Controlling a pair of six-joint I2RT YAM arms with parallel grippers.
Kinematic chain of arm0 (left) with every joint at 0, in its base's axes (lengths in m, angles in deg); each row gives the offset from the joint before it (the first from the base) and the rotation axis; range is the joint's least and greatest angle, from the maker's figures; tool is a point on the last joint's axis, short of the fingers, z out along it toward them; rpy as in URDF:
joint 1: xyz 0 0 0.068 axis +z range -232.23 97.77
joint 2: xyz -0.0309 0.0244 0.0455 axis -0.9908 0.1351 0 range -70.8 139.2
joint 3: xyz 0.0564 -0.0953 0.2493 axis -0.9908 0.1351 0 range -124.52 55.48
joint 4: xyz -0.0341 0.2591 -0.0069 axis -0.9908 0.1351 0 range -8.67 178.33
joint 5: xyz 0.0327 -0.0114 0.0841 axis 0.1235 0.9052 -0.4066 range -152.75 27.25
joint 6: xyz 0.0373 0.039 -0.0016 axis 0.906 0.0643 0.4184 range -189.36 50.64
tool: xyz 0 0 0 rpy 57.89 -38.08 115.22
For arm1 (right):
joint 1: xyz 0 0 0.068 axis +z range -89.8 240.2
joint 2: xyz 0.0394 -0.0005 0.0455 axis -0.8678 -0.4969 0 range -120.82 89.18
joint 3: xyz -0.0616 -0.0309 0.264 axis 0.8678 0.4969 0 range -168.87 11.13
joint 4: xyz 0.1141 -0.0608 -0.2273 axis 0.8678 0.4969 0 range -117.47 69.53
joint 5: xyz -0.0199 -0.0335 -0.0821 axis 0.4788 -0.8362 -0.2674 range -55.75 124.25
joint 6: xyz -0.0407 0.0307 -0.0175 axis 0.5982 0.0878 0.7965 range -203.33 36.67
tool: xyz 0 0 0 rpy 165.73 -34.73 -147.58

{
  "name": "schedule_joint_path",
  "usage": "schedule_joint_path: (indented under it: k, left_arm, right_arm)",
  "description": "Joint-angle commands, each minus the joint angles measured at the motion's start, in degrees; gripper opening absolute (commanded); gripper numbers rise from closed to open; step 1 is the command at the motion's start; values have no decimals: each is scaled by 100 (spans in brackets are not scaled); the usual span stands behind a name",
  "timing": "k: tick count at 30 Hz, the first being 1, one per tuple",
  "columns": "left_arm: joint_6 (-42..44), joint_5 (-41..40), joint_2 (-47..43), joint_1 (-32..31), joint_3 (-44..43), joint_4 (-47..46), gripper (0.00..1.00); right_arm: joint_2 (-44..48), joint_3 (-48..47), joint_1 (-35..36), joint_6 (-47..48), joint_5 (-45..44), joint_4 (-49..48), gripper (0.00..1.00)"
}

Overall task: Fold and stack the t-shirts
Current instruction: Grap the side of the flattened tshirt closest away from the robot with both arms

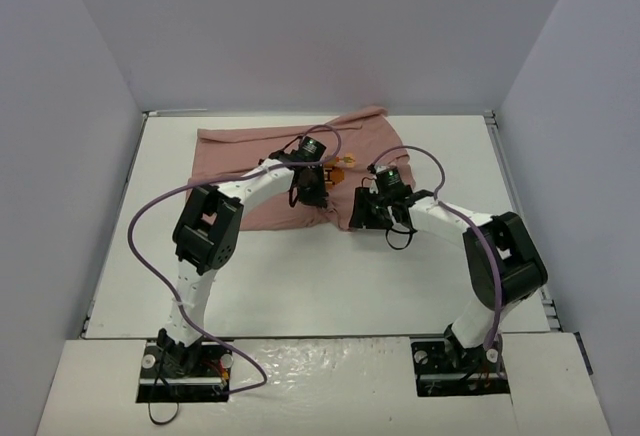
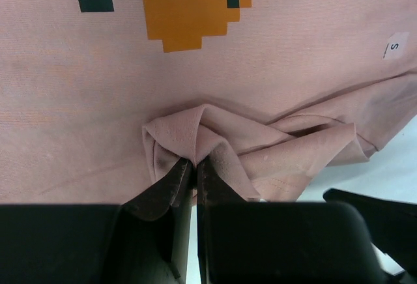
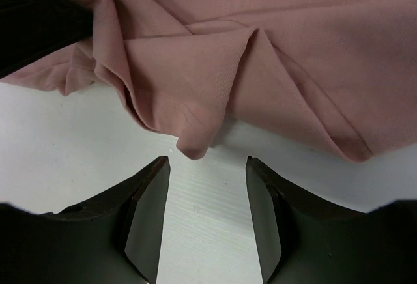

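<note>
**Reviewer:** Where is the garment lying?

**Inspector:** The t-shirt [image 1: 240, 151] is lying on the far half of the table [image 1: 300, 276]. It is mostly spread out, with the chest graphic [image 2: 195, 10] facing up. Its near edge is bunching into loose folds between the two arms.

**Reviewer:** What are the tools doing?

**Inspector:** The left gripper [image 2: 194, 167] is clamping a puckered tuft of that near edge, with the cloth peaking up from between its closed fingers. The right gripper [image 3: 207, 163] is holding nothing. Its jaws are standing apart over bare table, and a drooping corner of the fabric is sitting just ahead of them, not between them.

**Reviewer:** How is progress looking?

**Inspector:** I am judging it as early. No clean fold is showing, only creases and one gathered edge. No folded stack is appearing anywhere in view, and I am seeing only this one shirt.

**Reviewer:** What is remaining?

**Inspector:** In my judgement, nearly everything. The right side is needing a hold on that corner. After that, the edge is waiting to be carried over, the folds made and flattened, and the finished shirt set in its place.
</note>
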State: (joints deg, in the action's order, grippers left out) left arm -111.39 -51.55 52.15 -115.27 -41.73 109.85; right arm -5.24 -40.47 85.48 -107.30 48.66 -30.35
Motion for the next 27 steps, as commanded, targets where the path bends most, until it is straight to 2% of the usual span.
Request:
schedule_joint_path:
  k: [1, 8, 16, 23, 27]
  left_arm:
    - [110, 93, -228, 2, -237, -60, 0]
    - [125, 68, -294, 24, -155, -57, 0]
    - [125, 52, -385, 34, 2, -75, 0]
    - [133, 5, -559, 60, 134, -119, 0]
    - [134, -3, -763, 69, 284, -128, 0]
  right_arm:
    - [-178, -327, 24, -66, 32, -335, 48]
    - [-533, -425, 53, -269, 50, -515, 46]
    - [-688, -395, 158, -409, 141, -629, 39]
    - [-437, -115, 171, -495, -16, -624, 24]
    - [-66, 49, 162, -464, -184, -561, 7]
